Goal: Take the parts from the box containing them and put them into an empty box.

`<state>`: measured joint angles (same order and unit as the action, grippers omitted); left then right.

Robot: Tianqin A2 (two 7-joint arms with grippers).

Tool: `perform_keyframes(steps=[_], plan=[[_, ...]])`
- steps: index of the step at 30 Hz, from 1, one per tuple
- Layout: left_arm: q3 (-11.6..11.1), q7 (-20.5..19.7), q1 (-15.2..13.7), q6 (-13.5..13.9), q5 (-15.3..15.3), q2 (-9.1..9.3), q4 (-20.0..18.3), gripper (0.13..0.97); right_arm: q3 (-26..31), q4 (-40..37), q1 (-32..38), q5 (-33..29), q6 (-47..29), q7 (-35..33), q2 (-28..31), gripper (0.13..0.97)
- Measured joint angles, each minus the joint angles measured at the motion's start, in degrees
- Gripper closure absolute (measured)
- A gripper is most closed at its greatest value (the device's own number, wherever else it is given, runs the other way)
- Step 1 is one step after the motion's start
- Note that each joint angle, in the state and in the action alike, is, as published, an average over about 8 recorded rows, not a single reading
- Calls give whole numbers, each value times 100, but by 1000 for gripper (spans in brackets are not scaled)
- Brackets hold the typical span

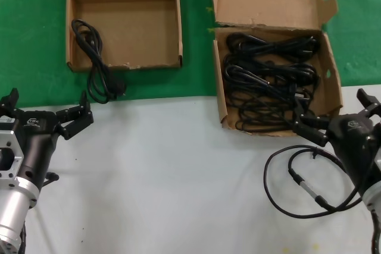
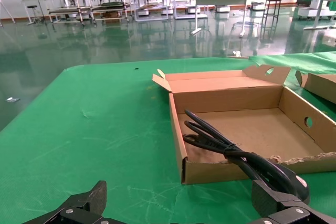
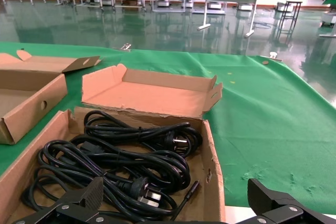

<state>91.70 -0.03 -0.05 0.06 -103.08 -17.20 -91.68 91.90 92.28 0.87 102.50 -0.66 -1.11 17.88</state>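
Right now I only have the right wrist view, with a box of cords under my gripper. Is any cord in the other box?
Observer: One cord lies in the left box, but its plug end hangs over the front edge onto the green cloth.
Operator: Where is the left gripper?
Observer: The left gripper is open and holds nothing, over the white table short of that box.
Operator: Anything beside my arm?
Observer: A robot cable loops on the table next to the open right gripper.
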Motion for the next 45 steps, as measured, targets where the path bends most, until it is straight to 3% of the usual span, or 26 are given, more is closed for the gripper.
perform_keyframes(steps=[45], plan=[[0,0,0,0,0,0,0,132,0,0,0,0,0,0,0,129]])
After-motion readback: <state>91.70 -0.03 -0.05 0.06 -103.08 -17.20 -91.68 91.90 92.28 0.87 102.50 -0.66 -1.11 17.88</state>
